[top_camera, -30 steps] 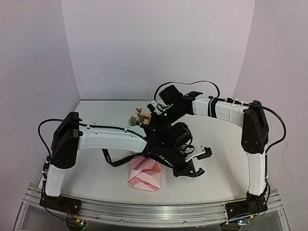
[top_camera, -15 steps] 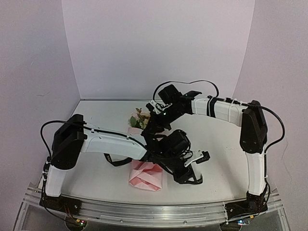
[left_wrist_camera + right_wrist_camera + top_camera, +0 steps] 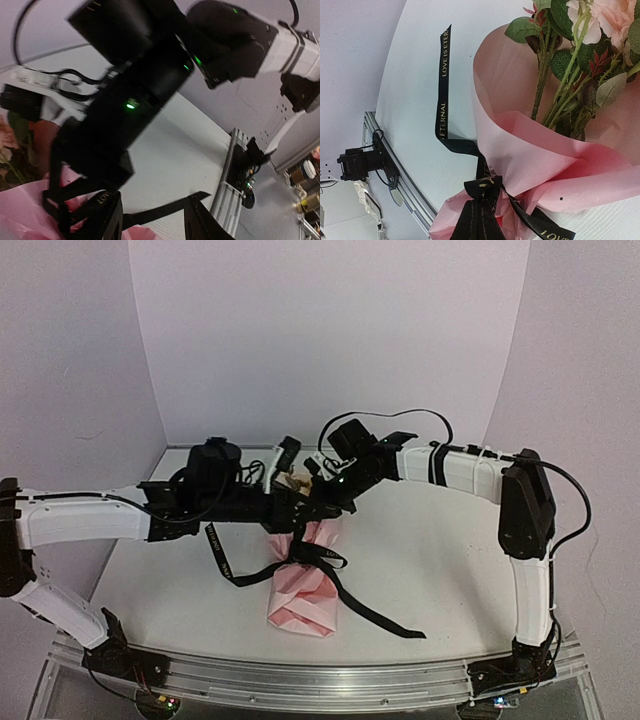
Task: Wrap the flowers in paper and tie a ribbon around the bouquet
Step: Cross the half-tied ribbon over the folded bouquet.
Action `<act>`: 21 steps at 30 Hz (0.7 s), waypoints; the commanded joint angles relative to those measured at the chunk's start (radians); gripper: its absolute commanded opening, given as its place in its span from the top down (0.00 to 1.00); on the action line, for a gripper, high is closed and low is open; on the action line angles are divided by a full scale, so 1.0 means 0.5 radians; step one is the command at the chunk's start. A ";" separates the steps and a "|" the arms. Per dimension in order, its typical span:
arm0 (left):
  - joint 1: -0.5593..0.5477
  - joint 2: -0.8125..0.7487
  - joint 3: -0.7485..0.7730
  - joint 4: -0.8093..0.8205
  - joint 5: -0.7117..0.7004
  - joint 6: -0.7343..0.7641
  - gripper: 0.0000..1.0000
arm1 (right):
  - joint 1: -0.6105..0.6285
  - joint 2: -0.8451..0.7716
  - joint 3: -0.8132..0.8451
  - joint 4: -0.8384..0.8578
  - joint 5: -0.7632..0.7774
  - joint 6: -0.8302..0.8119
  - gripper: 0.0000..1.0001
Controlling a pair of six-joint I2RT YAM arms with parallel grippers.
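Two grippers: left gripper (image 3: 153, 197) spread apart, empty; right gripper (image 3: 60, 217) pinched onto ribbon (image 3: 442, 100) above its knot.
Bouquet (image 3: 303, 585): lying mid table (image 3: 450, 570), flowers (image 3: 600, 20) pointing far, ribbon tied round paper (image 3: 520, 150).

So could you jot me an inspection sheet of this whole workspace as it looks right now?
Surface: white table, no marks seen.
Job's things: bouquet lies on its side; flowers poke from the pink paper; black ribbon circles its narrow part, tails trailing both ways.
Clutter: nothing seen.
Pincers: left pincer open, holding nothing; right pincer shut beside the bouquet's top, and whether it grips anything is hidden.
Cables: black cable loops over the right arm.
Surroundings: lilac walls, metal rail at the near edge.
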 commanded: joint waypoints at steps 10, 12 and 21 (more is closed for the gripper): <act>0.203 0.040 -0.281 -0.005 -0.258 0.037 0.48 | 0.075 -0.175 0.026 0.081 0.166 0.324 1.00; 0.203 0.071 -0.274 0.009 -0.240 0.050 0.47 | 0.079 -0.194 0.015 0.090 0.196 0.348 1.00; 0.203 0.224 -0.209 0.057 -0.276 0.045 0.47 | 0.105 -0.207 0.051 0.098 0.178 0.386 1.00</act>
